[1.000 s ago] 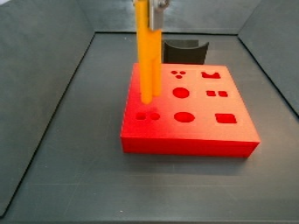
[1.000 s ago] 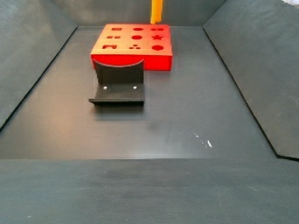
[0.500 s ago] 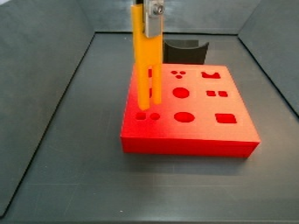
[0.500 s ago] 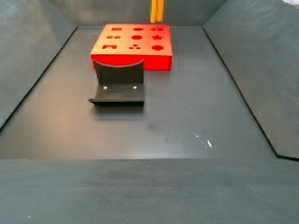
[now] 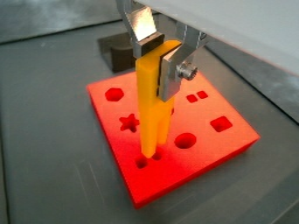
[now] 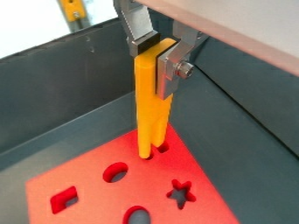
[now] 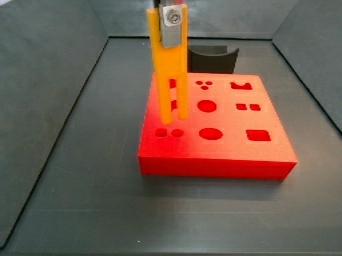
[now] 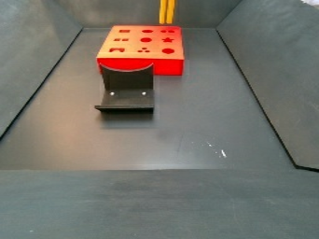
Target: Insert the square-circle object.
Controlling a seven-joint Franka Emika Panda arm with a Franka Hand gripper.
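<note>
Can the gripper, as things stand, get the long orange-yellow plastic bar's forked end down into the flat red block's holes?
Probably yes: the gripper holds the orange-yellow bar upright, its prongs at the red block's small paired holes, nothing between.

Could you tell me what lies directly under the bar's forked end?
The red block, at its corner pair of small holes. The gripper holds the bar upright; prongs are still just above the holes, not in them.

You see the square-circle object [image 5: 153, 105], a long orange-yellow bar, standing upright in the gripper [image 5: 159, 54] (pinched near its top), its forked prongs just above the red block [image 5: 222, 140].
</note>
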